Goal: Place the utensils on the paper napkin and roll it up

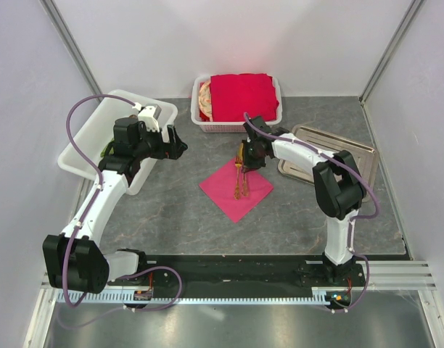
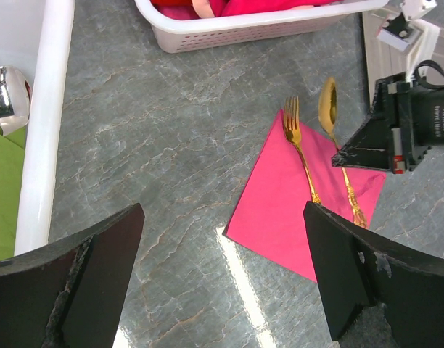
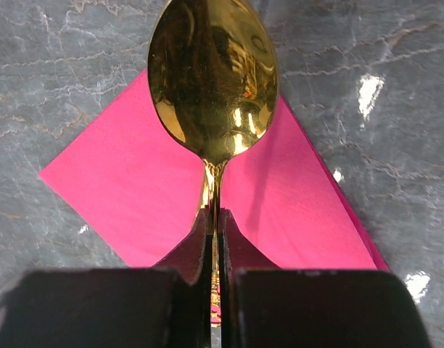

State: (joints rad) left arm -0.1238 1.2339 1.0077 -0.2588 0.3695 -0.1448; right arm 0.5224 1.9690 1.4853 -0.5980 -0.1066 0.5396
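Jaws of the right gripper (image 3: 215, 232) pinch the handle of the gold spoon (image 3: 212, 80) over the pink napkin (image 3: 128, 188) bearing a gold fork (image 2: 298, 145), while those of the left gripper (image 2: 222, 217) gape above the table (image 2: 157, 145).

We can make out only a few lines of white lettering (image 2: 434, 122) on the black body of the right gripper (image 2: 341, 155), and they are too small and blurred for us to read. We find nothing else written anywhere.
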